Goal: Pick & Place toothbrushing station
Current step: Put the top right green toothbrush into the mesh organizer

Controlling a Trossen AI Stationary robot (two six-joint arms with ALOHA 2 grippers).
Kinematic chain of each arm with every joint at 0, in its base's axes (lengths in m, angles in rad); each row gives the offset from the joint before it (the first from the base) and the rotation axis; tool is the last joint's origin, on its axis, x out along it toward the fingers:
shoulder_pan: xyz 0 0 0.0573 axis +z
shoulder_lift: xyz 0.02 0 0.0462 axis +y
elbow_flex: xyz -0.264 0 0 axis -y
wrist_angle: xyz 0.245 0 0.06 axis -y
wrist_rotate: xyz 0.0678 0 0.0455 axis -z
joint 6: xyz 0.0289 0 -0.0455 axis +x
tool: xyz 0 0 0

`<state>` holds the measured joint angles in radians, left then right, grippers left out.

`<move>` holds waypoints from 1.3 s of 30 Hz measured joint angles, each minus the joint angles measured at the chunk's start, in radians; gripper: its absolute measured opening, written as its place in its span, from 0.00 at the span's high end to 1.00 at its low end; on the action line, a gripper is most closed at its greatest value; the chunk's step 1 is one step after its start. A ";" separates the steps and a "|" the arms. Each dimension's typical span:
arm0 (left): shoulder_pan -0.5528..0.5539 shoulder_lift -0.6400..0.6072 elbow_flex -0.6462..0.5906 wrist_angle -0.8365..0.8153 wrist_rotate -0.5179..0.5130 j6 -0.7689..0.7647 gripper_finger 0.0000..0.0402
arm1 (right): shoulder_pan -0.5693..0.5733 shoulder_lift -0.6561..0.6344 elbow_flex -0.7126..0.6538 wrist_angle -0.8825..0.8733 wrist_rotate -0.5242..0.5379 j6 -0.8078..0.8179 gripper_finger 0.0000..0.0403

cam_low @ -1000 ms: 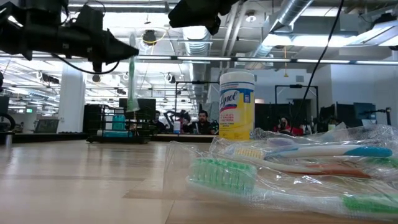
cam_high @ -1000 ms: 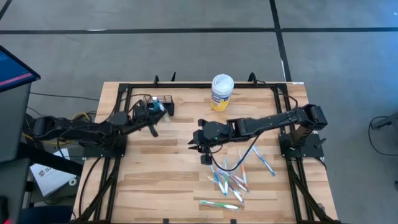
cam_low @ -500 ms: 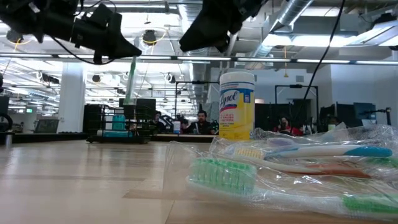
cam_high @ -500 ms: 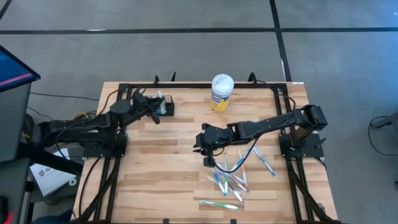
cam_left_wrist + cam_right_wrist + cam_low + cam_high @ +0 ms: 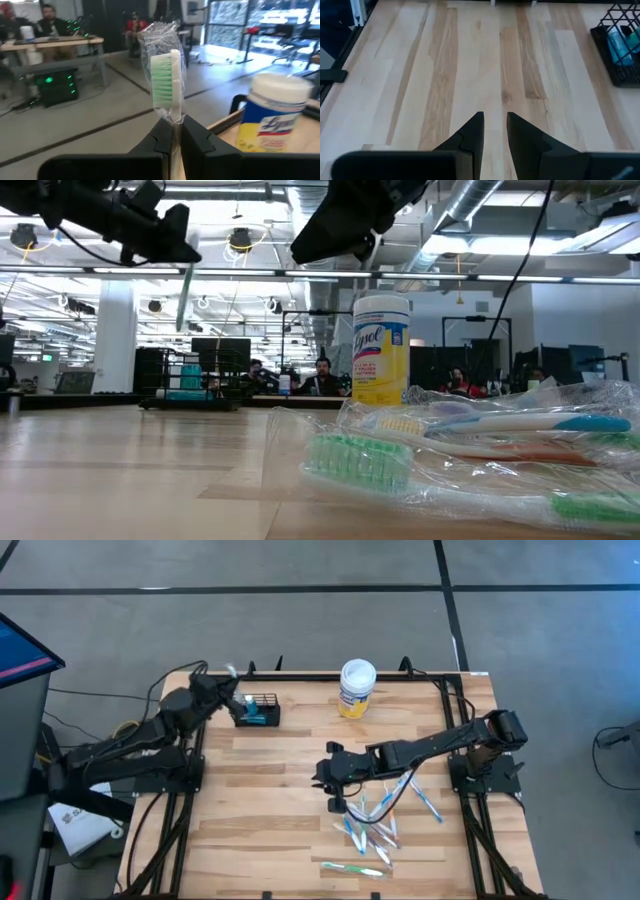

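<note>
Since a moment ago my left gripper (image 5: 172, 131) has swung from over the basket out past the table's far-left edge, and it stays clamped on a wrapped green-bristled toothbrush (image 5: 165, 80) standing upright between its fingers. My right gripper (image 5: 494, 131) has crept a little nearer the toothbrush pile (image 5: 375, 825); its fingers are slightly apart with nothing between them, hovering over bare wood at the table's middle. I see the toothbrushing station (image 5: 258, 710), a small black wire-mesh basket with low walls and thin bars, sitting at the far-left of the table (image 5: 270, 790) with something teal inside. Right of it along the far edge stands a white-lidded yellow tub (image 5: 356, 688)
</note>
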<state>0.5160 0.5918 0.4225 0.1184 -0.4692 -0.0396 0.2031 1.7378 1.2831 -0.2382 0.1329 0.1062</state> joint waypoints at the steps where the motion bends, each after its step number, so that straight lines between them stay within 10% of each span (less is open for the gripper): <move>1: 0.013 0.000 0.000 -0.012 -0.003 -0.005 0.99 | 0.000 0.000 0.000 0.000 0.000 0.000 0.82; 39: 0.224 0.132 -0.250 0.361 0.135 -0.026 0.97 | -0.001 0.000 0.000 0.040 0.003 -0.001 0.82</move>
<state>0.7403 0.7235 0.1730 0.4790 -0.3344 -0.0654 0.2024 1.7378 1.2831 -0.1979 0.1356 0.1051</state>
